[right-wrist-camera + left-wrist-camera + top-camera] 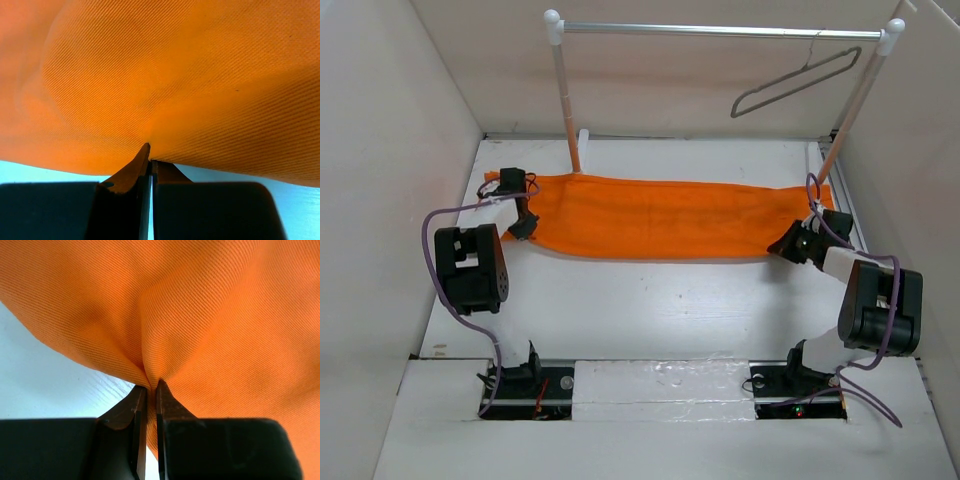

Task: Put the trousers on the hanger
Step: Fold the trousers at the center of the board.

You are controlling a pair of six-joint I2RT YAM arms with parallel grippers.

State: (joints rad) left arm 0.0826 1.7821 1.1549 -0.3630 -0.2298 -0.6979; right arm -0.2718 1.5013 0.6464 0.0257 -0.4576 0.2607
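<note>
The left end effector [151, 385] is closed on a small fold of the trousers [660, 215]. In its wrist view the orange cloth gathers into a pucker exactly where the two jaws meet. The right end effector [150, 152] is closed in the same way, with the cloth drawn to a point at its tips. Each one holds only a thin pinch near the front edge of the garment, one at the left end and one at the right end.

The trousers lie flat as a long strip across the white bench [650, 300], under the silver rail [720, 30]. The hanger [798, 83] hangs tilted from the right part of this rail, above the trousers and well apart from them.

I judge the cloth to be light, soft and without any stiffness. The fine diagonal weave should give the jaws some friction. When it is lifted, the middle will probably sag between the two grips, and a pinch so thin could slip out. Holding both ends seems a good choice, because it keeps the strip stretched for laying it over the lower bar of the hanger.
</note>
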